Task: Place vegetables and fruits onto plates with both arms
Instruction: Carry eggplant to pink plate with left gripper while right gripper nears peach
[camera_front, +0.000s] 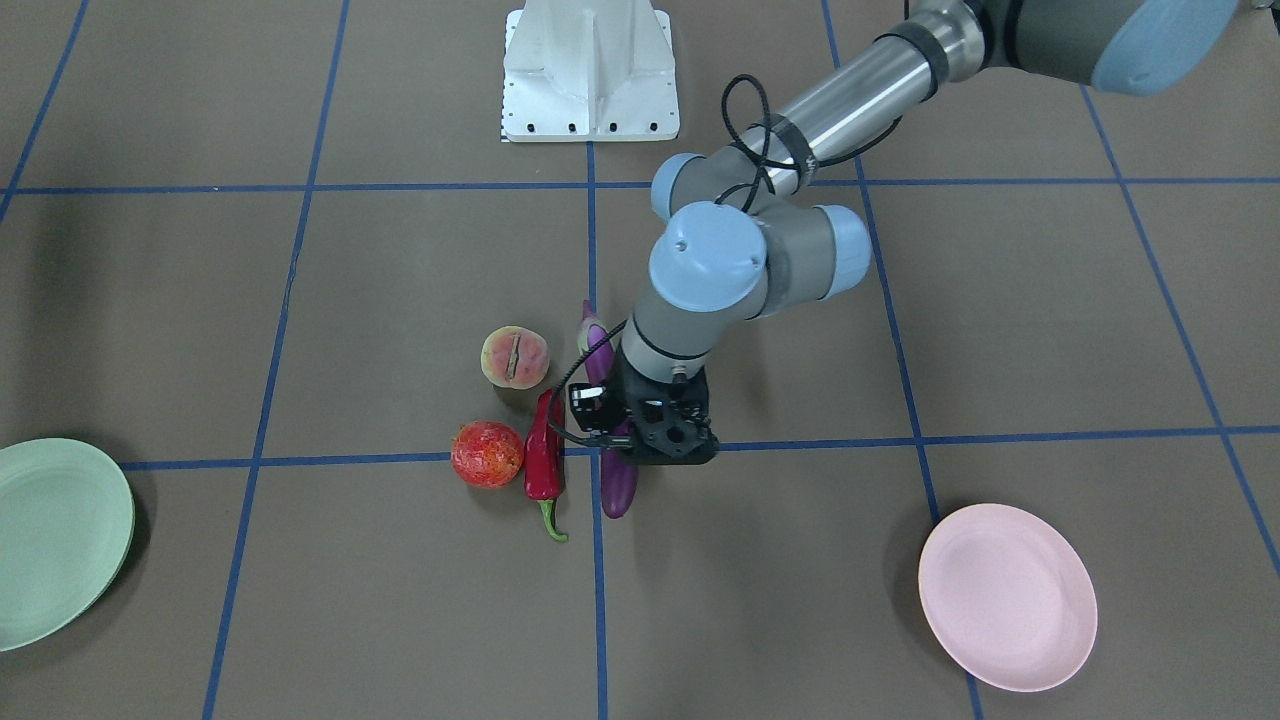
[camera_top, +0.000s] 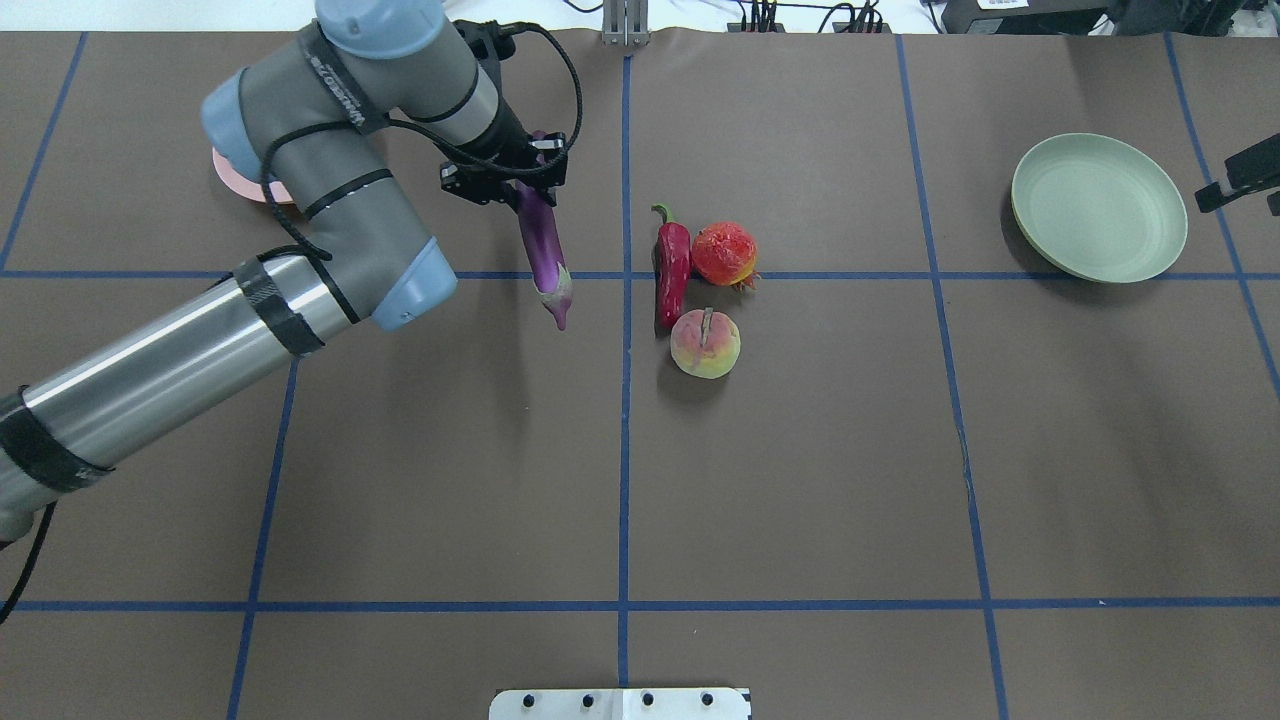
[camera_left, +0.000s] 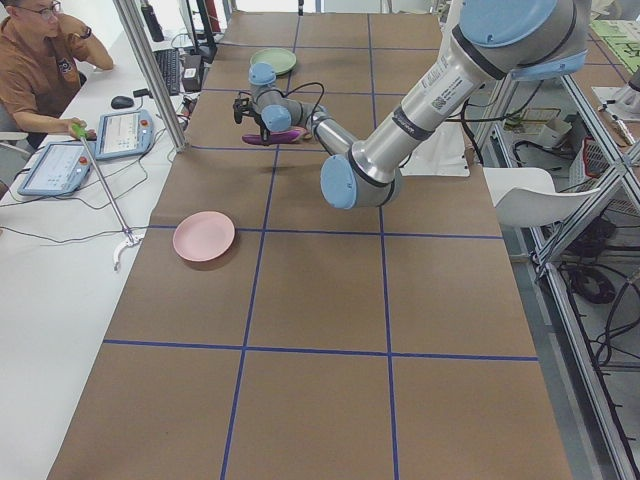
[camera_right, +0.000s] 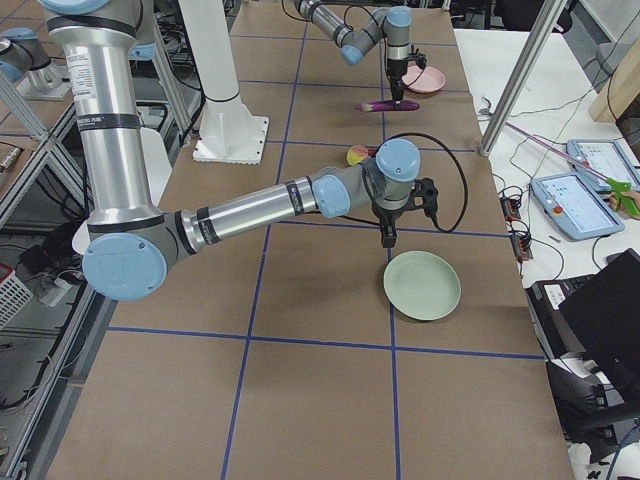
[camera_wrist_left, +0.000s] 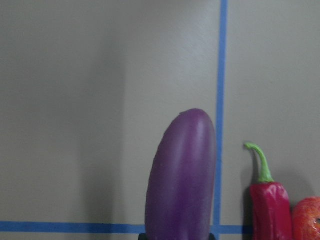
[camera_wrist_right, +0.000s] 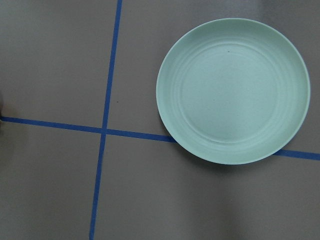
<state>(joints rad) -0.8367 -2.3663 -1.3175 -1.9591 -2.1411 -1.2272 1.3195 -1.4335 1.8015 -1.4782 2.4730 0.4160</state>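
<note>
Fingers of left gripper (camera_front: 620, 440) pinched on eggplant (camera_front: 618, 490), frame centre, apparently lifted. To be carried level toward pink plate (camera_front: 1005, 600), lower right; lowered to plate centre before release. Right gripper (camera_right: 388, 238) fingers: wide open, empty.

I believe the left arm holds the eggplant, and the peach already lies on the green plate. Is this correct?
Not fully. The left arm does hold the eggplant, but the green plate is empty, as the right wrist view shows. The peach lies on the table beside the chili pepper, as the overhead view shows.
</note>
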